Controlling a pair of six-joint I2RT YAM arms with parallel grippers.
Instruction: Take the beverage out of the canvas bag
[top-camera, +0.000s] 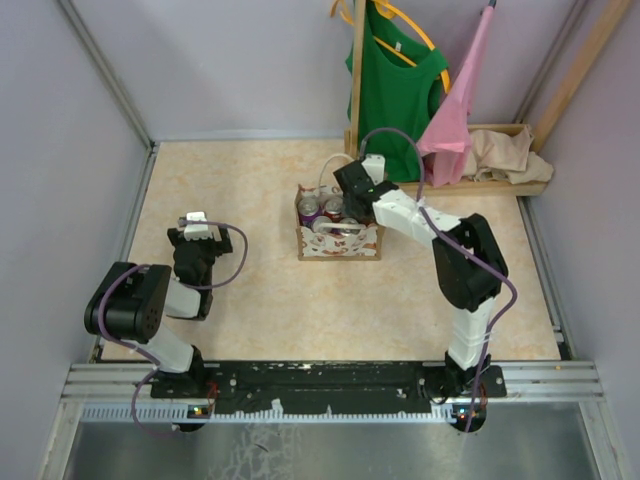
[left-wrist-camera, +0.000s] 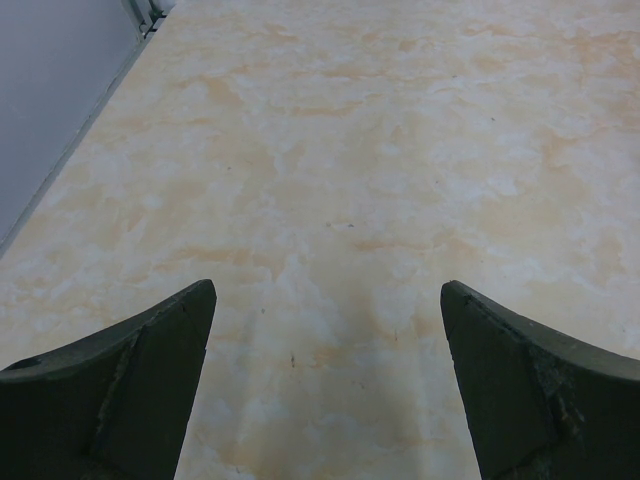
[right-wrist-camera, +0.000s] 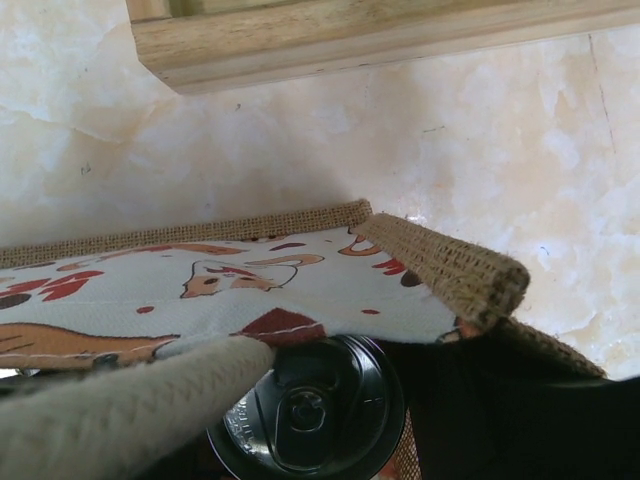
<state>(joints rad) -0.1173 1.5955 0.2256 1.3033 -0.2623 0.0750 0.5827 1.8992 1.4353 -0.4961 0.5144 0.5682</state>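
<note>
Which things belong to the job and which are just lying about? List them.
Job: canvas bag; beverage cans inside it; right gripper at the bag's mouth.
Lying about: green shirt; pink cloth; beige cloth; wooden rack.

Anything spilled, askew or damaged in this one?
Nothing spilled or damaged. The canvas bag stands upright, cans upright inside. Only untidy item: a beige cloth crumpled on the wooden rack base.

Overhead looks down; right-wrist view close over canvas bag (top-camera: 340, 243)
</note>
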